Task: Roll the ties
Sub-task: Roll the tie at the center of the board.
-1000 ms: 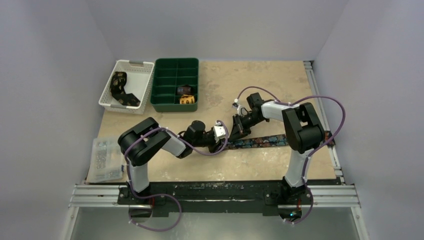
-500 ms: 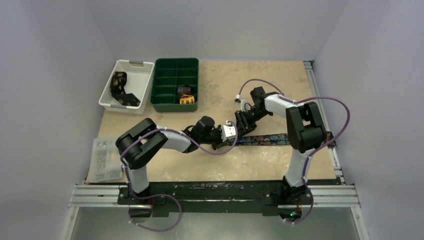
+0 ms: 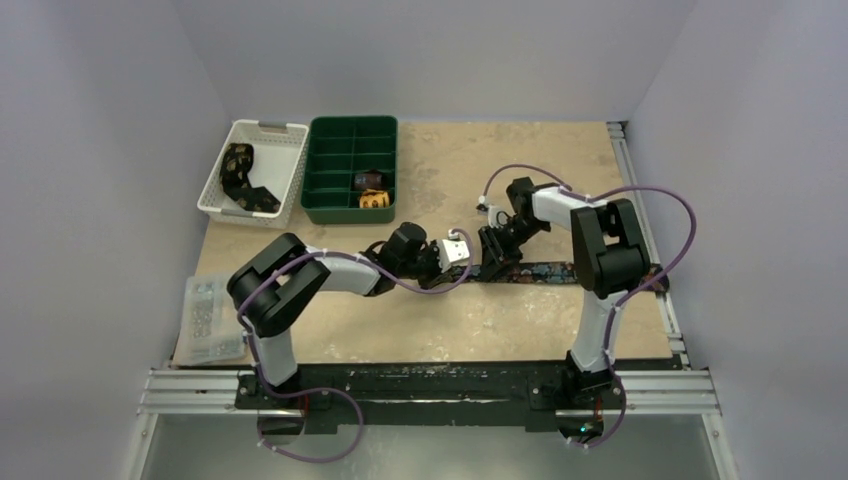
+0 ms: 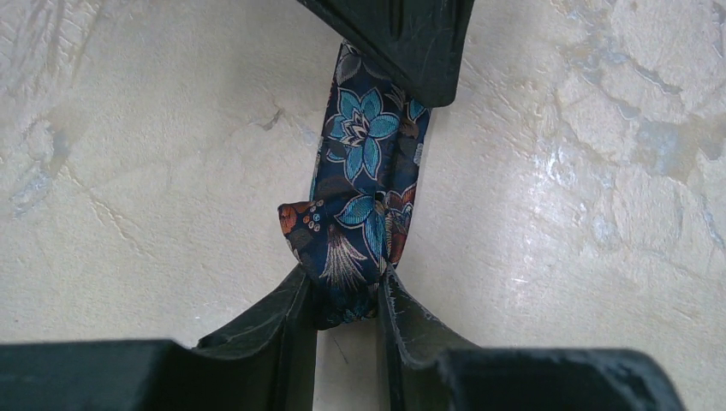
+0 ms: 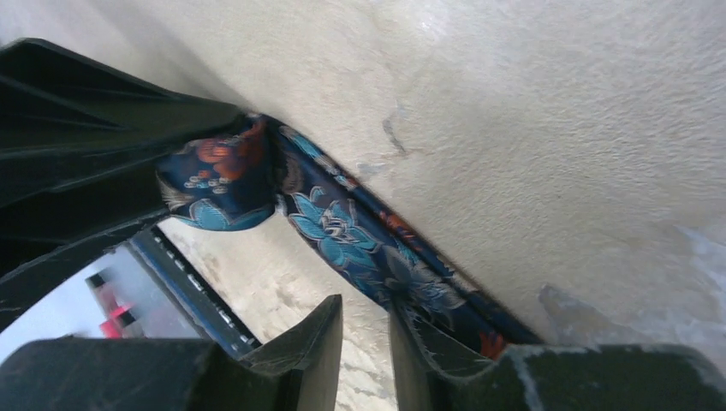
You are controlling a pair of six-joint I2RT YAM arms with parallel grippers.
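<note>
On the worktop [image 3: 520, 330], only the first turn of the navy floral fabric tie [image 4: 368, 171] is clamped by the left end effector [image 4: 345, 295], the right end effector [image 5: 366, 312] ajar, empty.

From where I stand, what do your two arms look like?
The left arm and right arm match: chunky black joint blocks with smooth white links between them. A thin purple cable loops loosely along each. Each arm ends in two flat black fingers that taper to a wedge and are scuffed along the edges. I can make out no lettering.
</note>
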